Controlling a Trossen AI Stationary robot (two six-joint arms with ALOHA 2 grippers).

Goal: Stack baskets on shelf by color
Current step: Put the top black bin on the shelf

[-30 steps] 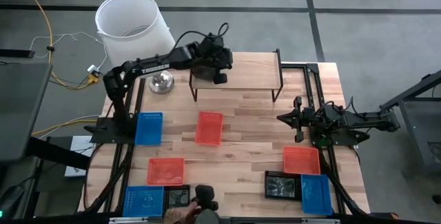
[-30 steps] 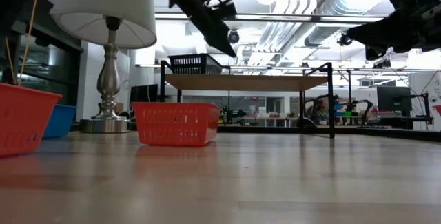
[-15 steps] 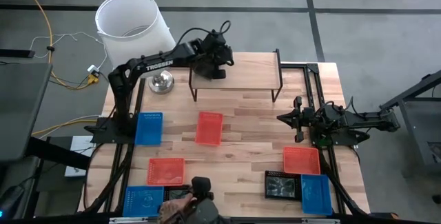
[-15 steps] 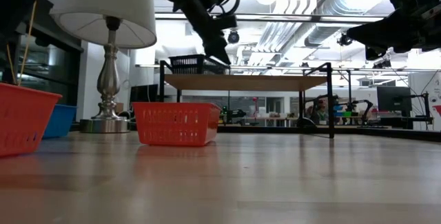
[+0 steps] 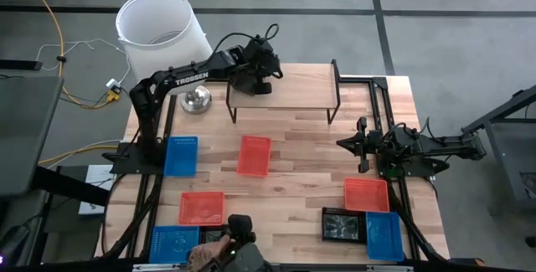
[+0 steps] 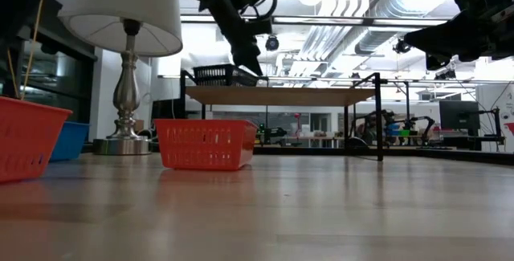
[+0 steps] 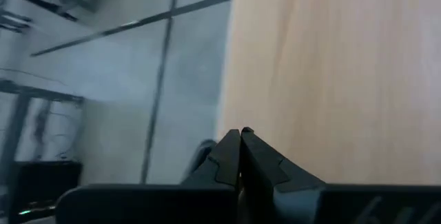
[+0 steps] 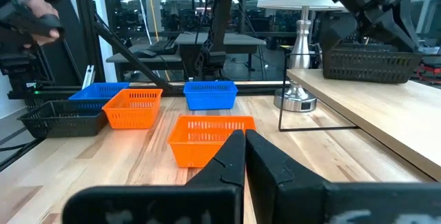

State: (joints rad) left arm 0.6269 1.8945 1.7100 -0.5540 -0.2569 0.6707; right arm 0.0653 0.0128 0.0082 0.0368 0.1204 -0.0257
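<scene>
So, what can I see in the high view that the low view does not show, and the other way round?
Only the high view shows the right-side baskets: a red basket, a blue basket and a black basket, plus the lamp's open shade from above. Only the low view shows the room's ceiling pipes and the shelf's legs side-on. Both show the shelf carrying one black basket with the left gripper at it.

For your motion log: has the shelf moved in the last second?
Yes. The shelf has slid slightly toward the lamp base, with the shut left tool by the black basket on it.
</scene>
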